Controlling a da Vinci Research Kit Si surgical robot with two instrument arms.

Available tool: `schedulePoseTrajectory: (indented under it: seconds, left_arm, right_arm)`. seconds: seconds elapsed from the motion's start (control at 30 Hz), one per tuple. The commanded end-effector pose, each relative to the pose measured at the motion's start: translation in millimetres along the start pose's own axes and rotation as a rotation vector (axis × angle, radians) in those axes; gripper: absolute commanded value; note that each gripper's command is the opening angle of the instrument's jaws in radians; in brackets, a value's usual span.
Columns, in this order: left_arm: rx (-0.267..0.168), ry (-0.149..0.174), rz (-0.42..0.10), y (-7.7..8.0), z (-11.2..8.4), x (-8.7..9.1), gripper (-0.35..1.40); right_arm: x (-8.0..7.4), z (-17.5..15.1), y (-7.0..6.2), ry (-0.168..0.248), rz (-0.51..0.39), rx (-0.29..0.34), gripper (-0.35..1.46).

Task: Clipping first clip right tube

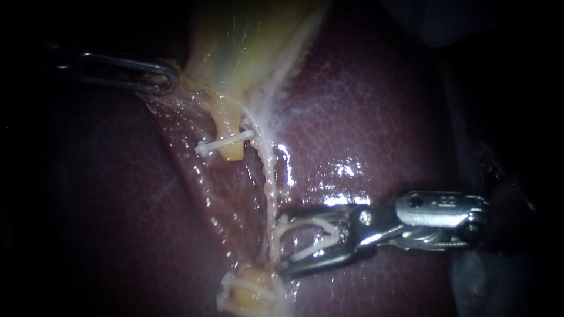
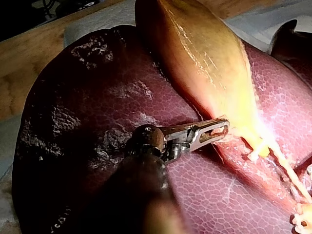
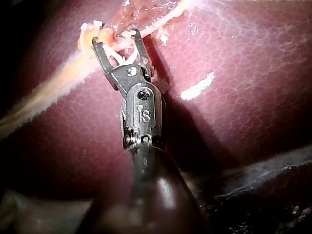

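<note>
clip [image 1: 314, 235] held in right instrument [image 1: 281, 243], beside tube [image 1: 271, 188]

- liver [image 1: 364, 117]: dark red-brown and glossy. It fills most of the endoscope view, with wet glints at about 4 o'clock of centre.
- gallbladder [image 1: 247, 41]: pale yellow, at 12 o'clock, narrowing toward centre.
- upper yellow stump [image 1: 230, 151]: just 10 o'clock of centre, with a white clip [image 1: 223, 142] across it.
- lower yellow stump [image 1: 249, 287]: at 6 o'clock, with white clips on it.
- wooden surface [image 2: 29, 53]: beyond the liver's far edge in the left wrist view.
- white pad [image 2: 97, 19]: lies on the wooden surface, under the liver.
</note>
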State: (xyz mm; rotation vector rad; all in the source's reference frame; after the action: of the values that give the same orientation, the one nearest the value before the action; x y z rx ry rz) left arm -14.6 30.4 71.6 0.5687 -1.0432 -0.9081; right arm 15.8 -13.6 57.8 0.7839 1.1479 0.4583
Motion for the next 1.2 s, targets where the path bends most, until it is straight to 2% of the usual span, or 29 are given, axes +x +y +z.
schedulePoseTrajectory:
  seconds: [0.03,0.2,0.47,0.63,0.73,0.93,1.2]
  left_arm:
    - [0.0,0.0,0.0,0.0,0.0,0.0,-0.35]
    - [0.001,0.0,0.0,0.0,0.0,0.0,-0.35]
    - [0.0,0.0,0.0,0.0,0.0,0.0,-0.35]
    - [0.0,0.0,0.0,0.0,0.0,0.0,-0.35]
    - [0.0,0.0,0.0,0.0,0.0,0.0,-0.35]
    - [0.0,0.0,0.0,0.0,0.0,0.0,-0.35]
    - [0.0,0.0,0.0,0.0,0.0,0.0,-0.35]
  right_arm:
    - [-0.3,0.1,0.2,-0.002,0.01,0.001,0.49]
    - [-1.5,0.1,1.7,-0.003,0.035,0.0,0.49]
    - [-4.8,1.2,4.7,-0.006,0.083,-0.007,0.49]
    - [-6.0,1.9,6.1,-0.008,0.1,-0.006,0.49]
    - [-6.2,2.4,6.4,-0.008,0.105,0.002,0.49]
    - [-5.9,4.0,6.4,0.029,0.132,0.045,0.49]
    - [-5.2,5.4,5.7,0.11,0.194,0.14,0.49]
